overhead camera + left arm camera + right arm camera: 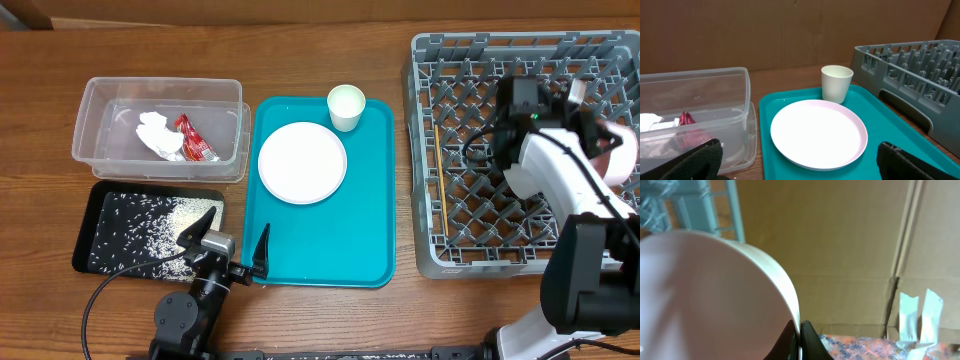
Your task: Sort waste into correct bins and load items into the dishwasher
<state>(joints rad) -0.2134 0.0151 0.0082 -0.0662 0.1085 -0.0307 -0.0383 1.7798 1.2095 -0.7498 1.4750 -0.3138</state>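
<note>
Filling the right side of the table, the grey dish rack point(470, 45) is the biggest thing here, an open lattice with rows of upright pegs. The right arm reaches over its far right part, and the right gripper point(799, 332) is pressed together on the rim of a pinkish-white dish point(715, 295), held on edge above the rack; I cannot tell whether it is a plate or a bowl. Just left of the rack lies the teal tray point(330, 240), flat on the wood. Beyond its left edge stands the clear tub point(100, 100), and in front of the tub sits the shallow black tray point(100, 195), the two close together.

A round white plate point(302, 162) with a faint pink rim lies flat on the far half of the teal tray. The left gripper point(238, 225) hovers low at the near left corner of that tray, between it and the black tray, its fingers spread wide and holding nothing. A small white cup point(346, 106) stands upright at the tray's far edge, just beyond the plate. Inside the tub rest a crumpled white tissue point(155, 135) and, touching its right side, a red-and-white sauce packet point(195, 140). One thin wooden chopstick lies along the rack's left side. Tiny white grains point(170, 235) are scattered over the black tray, thickest toward its right end
</note>
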